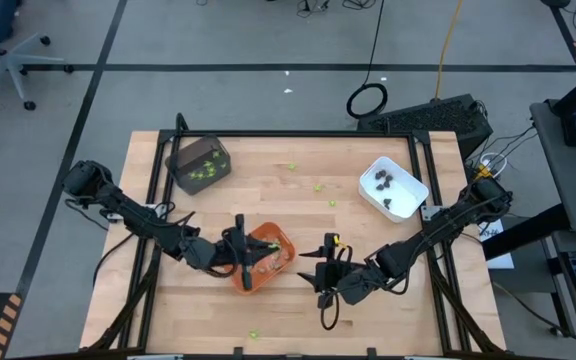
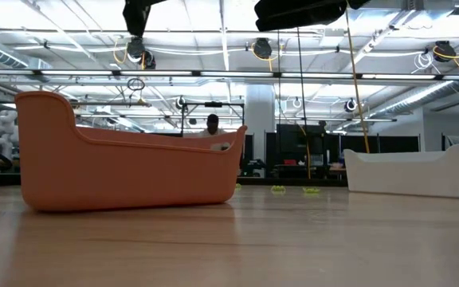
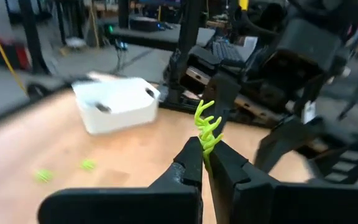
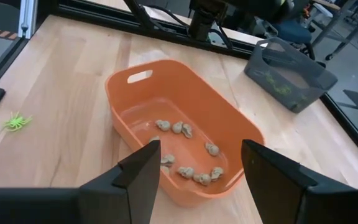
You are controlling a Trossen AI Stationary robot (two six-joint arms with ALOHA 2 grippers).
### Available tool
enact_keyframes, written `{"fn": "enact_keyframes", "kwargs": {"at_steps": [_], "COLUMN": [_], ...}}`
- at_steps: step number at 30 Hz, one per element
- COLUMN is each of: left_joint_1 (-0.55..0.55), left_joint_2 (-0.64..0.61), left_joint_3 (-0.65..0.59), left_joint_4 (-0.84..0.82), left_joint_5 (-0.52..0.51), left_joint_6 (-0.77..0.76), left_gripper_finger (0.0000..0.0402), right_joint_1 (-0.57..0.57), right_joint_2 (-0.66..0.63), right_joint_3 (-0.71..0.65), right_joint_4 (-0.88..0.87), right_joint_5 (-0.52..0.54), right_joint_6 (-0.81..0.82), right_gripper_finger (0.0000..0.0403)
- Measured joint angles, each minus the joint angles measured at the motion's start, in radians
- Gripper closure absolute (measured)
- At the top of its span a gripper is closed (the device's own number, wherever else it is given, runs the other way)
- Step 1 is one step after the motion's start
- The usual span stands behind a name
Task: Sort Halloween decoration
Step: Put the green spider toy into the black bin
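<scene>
Over the orange tray (image 1: 268, 255) our left hand (image 3: 202, 158) is pinched shut on a lime-green spider (image 3: 207, 127), light, springy and thin-legged, best nipped at its body, while our right hand (image 4: 201, 165) hangs half open and empty nearby above the bench (image 1: 298, 210).

Three trays sit on the counter: one orange tray (image 1: 268, 255), one white tray (image 1: 393, 187), one dark grey tray (image 1: 199, 164). Two robot arms.

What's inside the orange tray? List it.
Inside the orange tray: about ten tan-grey pieces scattered on its floor. The right gripper hides part of the near end, so more may lie there.
</scene>
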Motion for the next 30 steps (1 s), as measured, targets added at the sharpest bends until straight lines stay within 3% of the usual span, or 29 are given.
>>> {"fn": "enact_keyframes", "kwargs": {"at_steps": [7, 13, 23, 30], "left_joint_1": [0.000, 0.000, 0.001, 0.085], "left_joint_2": [0.000, 0.000, 0.000, -0.052], "left_joint_3": [0.000, 0.000, 0.000, -0.001], "left_joint_4": [-0.031, -0.053, -0.057, -0.207], "left_joint_5": [0.048, 0.083, 0.085, 0.154], "left_joint_6": [-0.262, -0.393, -0.391, -0.400], "left_gripper_finger": [0.0394, 0.0394, 0.0394, 0.0394], "right_joint_1": [0.001, 0.001, 0.001, 0.001], "right_joint_2": [0.000, 0.000, 0.000, 0.000], "right_joint_3": [0.000, 0.000, 0.000, 0.000], "right_joint_4": [0.000, 0.000, 0.000, -0.040], "right_joint_5": [0.000, 0.000, 0.000, 0.001], "right_joint_6": [0.000, 0.000, -0.011, -0.020], "right_gripper_finger": [0.0193, 0.0193, 0.0193, 0.0193]}}
